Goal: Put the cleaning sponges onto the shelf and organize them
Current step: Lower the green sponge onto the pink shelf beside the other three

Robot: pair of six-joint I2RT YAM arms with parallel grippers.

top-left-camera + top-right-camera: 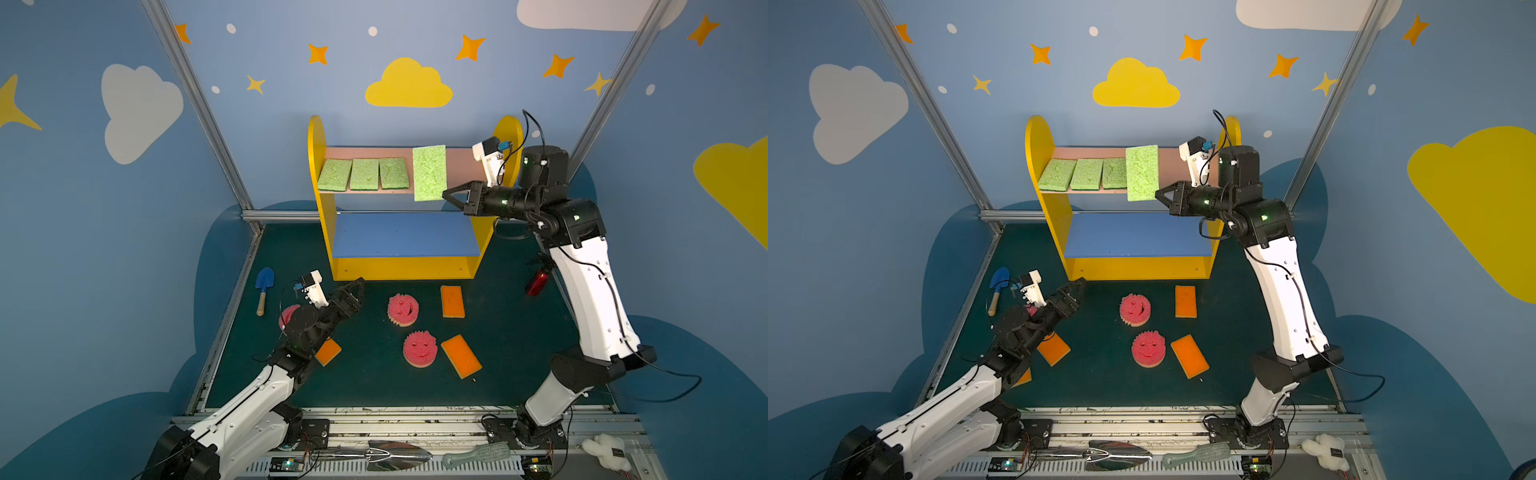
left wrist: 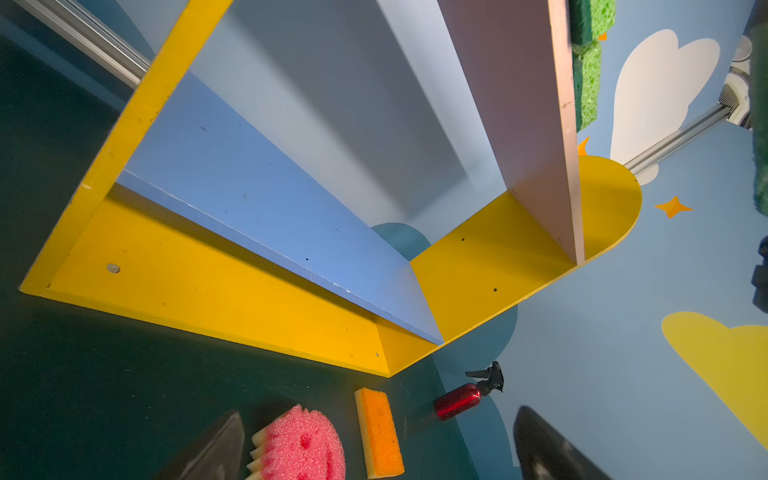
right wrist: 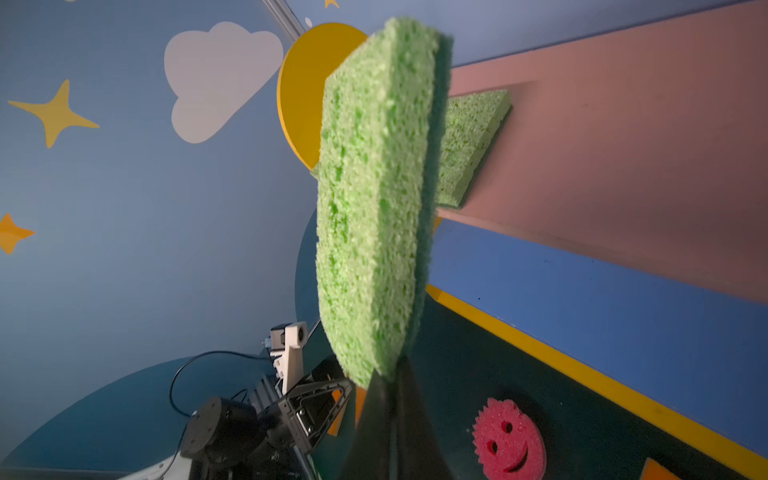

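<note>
The yellow shelf stands at the back, with three green sponges lying side by side on its pink top board. My right gripper is shut on the lower corner of another green sponge, held upright in front of that board. Two pink smiley sponges and two orange sponges lie on the green floor. A third pink one and an orange one are partly hidden under my left arm. My left gripper hangs open and holds nothing.
A blue toy trowel lies left of the shelf. A red spray bottle lies right of it, beside my right arm. A metal trowel, a brush and a white plush sit on the front rail.
</note>
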